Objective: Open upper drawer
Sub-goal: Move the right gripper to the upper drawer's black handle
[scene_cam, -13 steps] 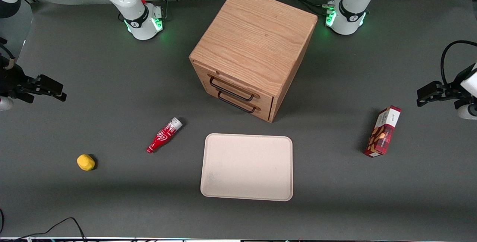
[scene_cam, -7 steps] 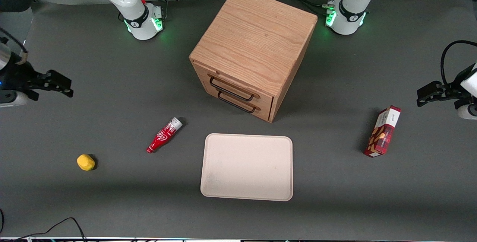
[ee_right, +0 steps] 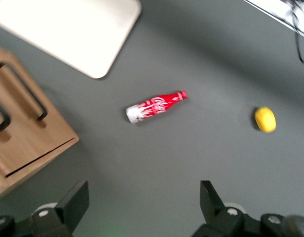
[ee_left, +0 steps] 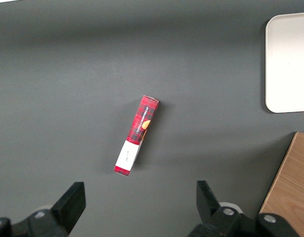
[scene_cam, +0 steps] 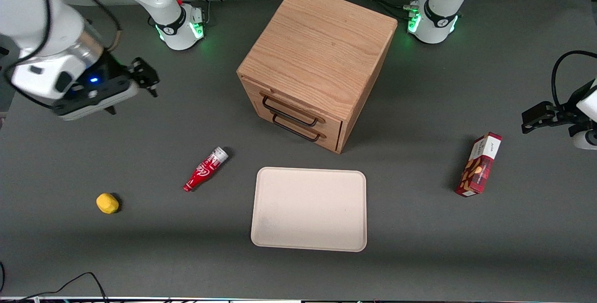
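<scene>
The light-oak cube cabinet [scene_cam: 317,46] stands at the middle of the table. The upper drawer [scene_cam: 298,106] is shut, flush with the identical lower drawer [scene_cam: 305,128] beneath it. Its thin black wire handle [scene_cam: 285,112] is free. My right gripper [scene_cam: 129,91] hangs above the table toward the working arm's end, well apart from the cabinet. It is open and empty. In the right wrist view the gripper [ee_right: 142,202] is spread wide over bare table, and the cabinet's front [ee_right: 28,131] shows with both black handles.
A red bottle [scene_cam: 205,169] lies between the gripper and a cream tray [scene_cam: 308,210], which sits in front of the cabinet. A yellow lemon [scene_cam: 107,203] lies nearer the front camera. A red snack box [scene_cam: 480,164] lies toward the parked arm's end.
My right gripper has swung in from the table's end toward the cabinet, and more of the arm now shows. The drawers and the loose objects have not moved.
</scene>
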`<action>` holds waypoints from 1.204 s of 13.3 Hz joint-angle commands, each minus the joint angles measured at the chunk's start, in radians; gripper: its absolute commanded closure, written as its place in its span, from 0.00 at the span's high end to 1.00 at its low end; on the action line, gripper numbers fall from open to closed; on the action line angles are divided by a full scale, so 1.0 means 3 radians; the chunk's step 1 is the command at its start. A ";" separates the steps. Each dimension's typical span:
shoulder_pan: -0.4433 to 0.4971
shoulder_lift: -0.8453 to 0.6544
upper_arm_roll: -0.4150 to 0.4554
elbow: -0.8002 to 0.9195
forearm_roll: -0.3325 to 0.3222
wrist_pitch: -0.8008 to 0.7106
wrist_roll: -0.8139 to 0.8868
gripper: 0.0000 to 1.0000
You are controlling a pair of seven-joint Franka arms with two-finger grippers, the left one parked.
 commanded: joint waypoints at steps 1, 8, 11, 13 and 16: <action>0.0353 0.0101 0.0030 0.0089 -0.0032 -0.0034 -0.0165 1.00; 0.0610 0.0734 0.0255 0.0293 0.0577 0.0390 -0.0455 1.00; 0.0574 0.0980 0.0250 0.0386 0.0832 0.0406 -0.0834 1.00; 0.0513 0.1123 0.0250 0.0432 0.0903 0.0441 -0.1171 1.00; 0.0405 0.1200 0.0240 0.0417 0.1211 0.0441 -0.1398 1.00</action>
